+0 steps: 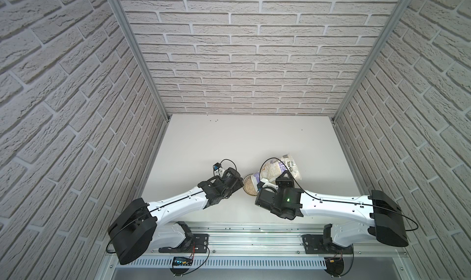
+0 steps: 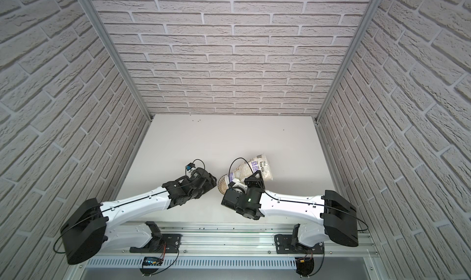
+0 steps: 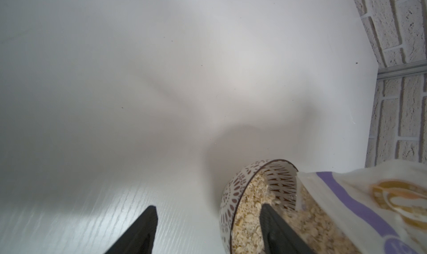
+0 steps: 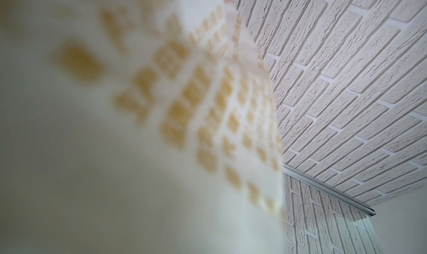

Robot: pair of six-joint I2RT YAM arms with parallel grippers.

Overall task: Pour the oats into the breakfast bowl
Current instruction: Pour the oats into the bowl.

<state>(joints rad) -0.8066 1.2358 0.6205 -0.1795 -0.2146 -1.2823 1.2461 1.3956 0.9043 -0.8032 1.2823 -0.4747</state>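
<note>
The breakfast bowl (image 3: 233, 188), white with a brown pattern, stands on the white table and holds oats (image 3: 249, 209). In both top views it shows between the two wrists (image 1: 249, 187) (image 2: 221, 185). The oats bag (image 1: 283, 168) (image 2: 254, 166) hangs tilted, its open mouth (image 3: 300, 183) over the bowl. My right gripper (image 1: 286, 177) is shut on the bag, which fills the right wrist view as a blur (image 4: 161, 102) and hides the fingers. My left gripper (image 3: 209, 229) is open, straddling the bowl's near wall: one finger (image 3: 270, 222) over the oats inside, one finger (image 3: 147, 227) outside, well apart from the wall.
Brick-pattern walls (image 1: 229, 62) close the table on three sides, with metal corner posts (image 1: 132, 49). An aluminium rail (image 1: 249, 236) carrying both arm bases runs along the front edge. A few dark specks (image 1: 213, 120) lie at the far end of the table.
</note>
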